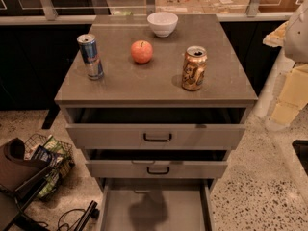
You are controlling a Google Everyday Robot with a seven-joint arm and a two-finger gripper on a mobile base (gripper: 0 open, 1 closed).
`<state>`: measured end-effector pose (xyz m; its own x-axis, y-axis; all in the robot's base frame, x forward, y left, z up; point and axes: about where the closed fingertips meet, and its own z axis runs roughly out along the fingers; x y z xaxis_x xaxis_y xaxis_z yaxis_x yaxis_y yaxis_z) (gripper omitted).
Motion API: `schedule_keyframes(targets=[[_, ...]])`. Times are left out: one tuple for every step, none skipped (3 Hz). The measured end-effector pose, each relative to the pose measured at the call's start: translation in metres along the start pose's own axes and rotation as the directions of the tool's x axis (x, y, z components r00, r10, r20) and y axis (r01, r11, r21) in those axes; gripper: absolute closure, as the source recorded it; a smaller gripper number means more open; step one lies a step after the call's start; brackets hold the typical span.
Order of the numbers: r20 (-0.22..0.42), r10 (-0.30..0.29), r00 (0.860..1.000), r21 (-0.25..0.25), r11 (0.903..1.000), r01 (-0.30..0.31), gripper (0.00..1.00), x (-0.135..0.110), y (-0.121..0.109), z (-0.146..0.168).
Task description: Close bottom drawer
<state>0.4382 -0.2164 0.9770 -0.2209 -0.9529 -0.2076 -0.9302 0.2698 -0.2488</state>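
The grey cabinet has all three drawers pulled out in steps. The bottom drawer is pulled out the farthest. Its plain grey inside shows at the lower edge of the view with a dark shadow on its floor, and its front is cut off below the frame. Above it are the middle drawer front and the top drawer front, each with a dark bar handle. My gripper is at the far right edge, level with the cabinet top. It is well above and to the right of the bottom drawer and touches nothing.
On the cabinet top stand a blue can, an apple, a white bowl and a gold can. A wire basket and a dark chair part are on the floor at the left. Pale arm segments show at the right.
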Motion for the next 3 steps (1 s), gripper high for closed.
schedule_keyframes(targets=[[0.0,0.0,1.0,0.0,1.0,0.0,0.0,0.0,0.0,0.0],[0.002,-0.016,1.0,0.02,0.9997,0.016,0.0,0.012,0.01,0.012],[-0.023,-0.087,0.996,0.084,0.9926,0.088,0.0,0.04,0.037,0.035]])
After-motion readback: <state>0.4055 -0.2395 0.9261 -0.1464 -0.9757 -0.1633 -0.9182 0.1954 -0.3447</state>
